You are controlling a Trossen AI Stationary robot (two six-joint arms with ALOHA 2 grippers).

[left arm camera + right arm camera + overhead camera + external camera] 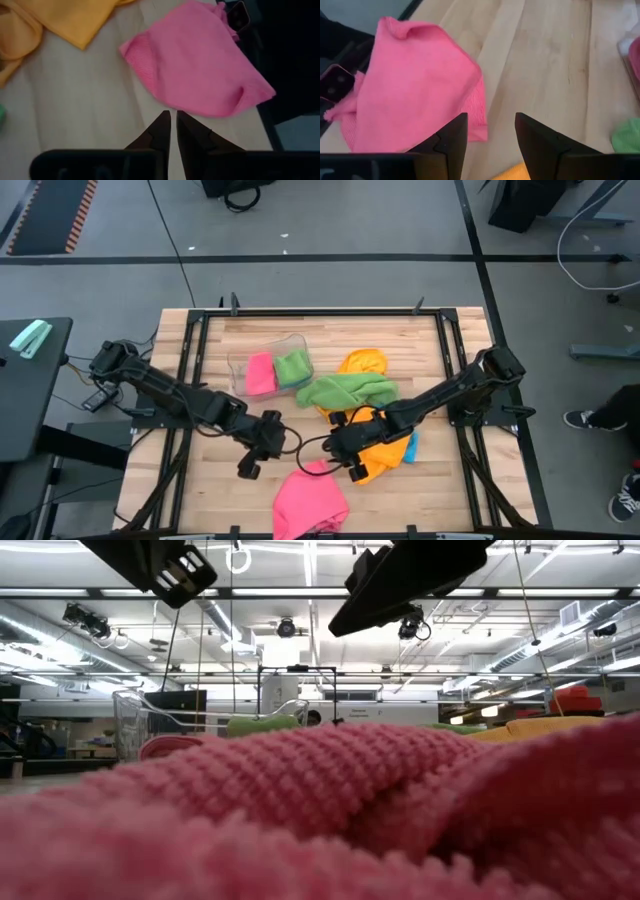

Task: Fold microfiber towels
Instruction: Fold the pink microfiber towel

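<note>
On the wooden table (pixel 210 470), near its front edge: one pink towel (pixel 310 502), loosely folded and rumpled, partly overhanging the edge; it fills the low view's foreground (pixel 330 810).
Behind it, mid-table: orange towel (pixel 378 450), crumpled, with a sliver of blue towel (pixel 411 446) showing at its side; a green towel (pixel 348 391) lies draped across another orange towel (pixel 362 363) farther back.
Clear plastic tub (pixel 268 365), toward the back: holds one folded pink cloth (pixel 261 374) and one folded green cloth (pixel 293 367), side by side.
Left gripper (pixel 248 468): above bare wood just beside the pink towel, jaws almost together, holding nothing.
Right gripper (pixel 345 467): at the orange towel's near edge, jaws parted with a gap between them, empty; the pink towel lies ahead of it (pixel 415 85).
</note>
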